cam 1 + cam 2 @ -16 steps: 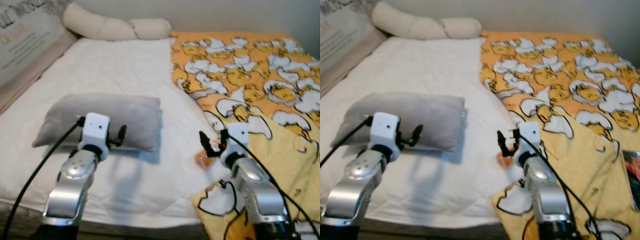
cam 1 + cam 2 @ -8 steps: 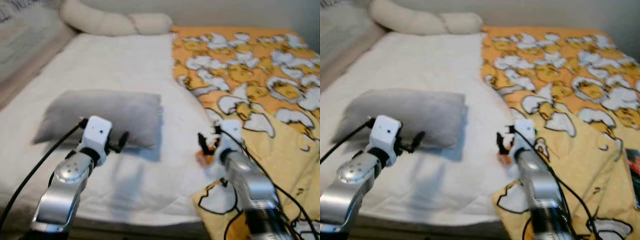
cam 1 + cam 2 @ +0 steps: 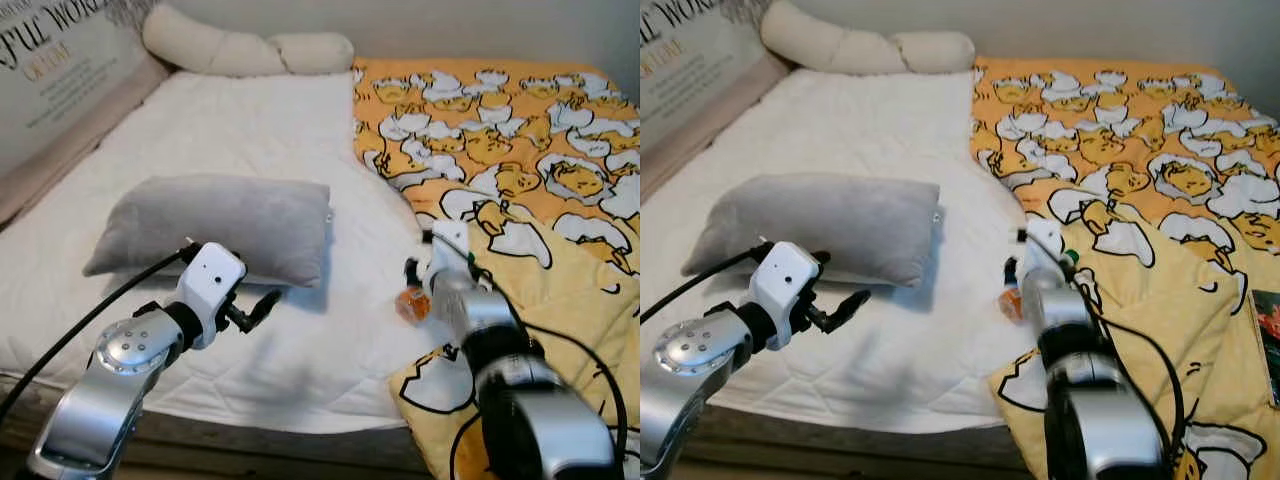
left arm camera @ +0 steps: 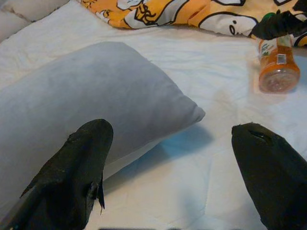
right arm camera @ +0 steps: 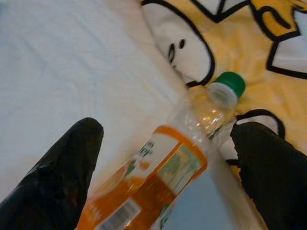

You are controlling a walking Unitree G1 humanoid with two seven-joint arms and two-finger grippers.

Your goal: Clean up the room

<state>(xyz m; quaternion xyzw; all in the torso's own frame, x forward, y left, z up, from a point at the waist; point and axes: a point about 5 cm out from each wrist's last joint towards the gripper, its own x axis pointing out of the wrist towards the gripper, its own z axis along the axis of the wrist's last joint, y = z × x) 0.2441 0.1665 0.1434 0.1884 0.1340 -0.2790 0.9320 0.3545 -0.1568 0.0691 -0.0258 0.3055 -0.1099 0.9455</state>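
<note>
Bottle [image 5: 158,177] lies on its side on the bed [image 3: 250,120] at the blanket [image 3: 520,130] edge, between the spread fingers of the right gripper [image 5: 163,158], cap away; left gripper [image 4: 177,167], released, hovers by the pillow [image 3: 220,225].

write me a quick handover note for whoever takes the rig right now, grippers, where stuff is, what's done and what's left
Right gripper: open, fingers either side of the bottle, not closed on it.
Left gripper: open, empty, hovering just in front of the grey pillow.
Bottle: lying on its side on the white sheet at the edge of the yellow patterned blanket, green cap toward the blanket, orange label, looks empty.
Done: right arm lined up on the bottle.
Left: close on the bottle, lift it off the bed and put it away; the pillow lies mid-bed and the blanket is rumpled.
</note>
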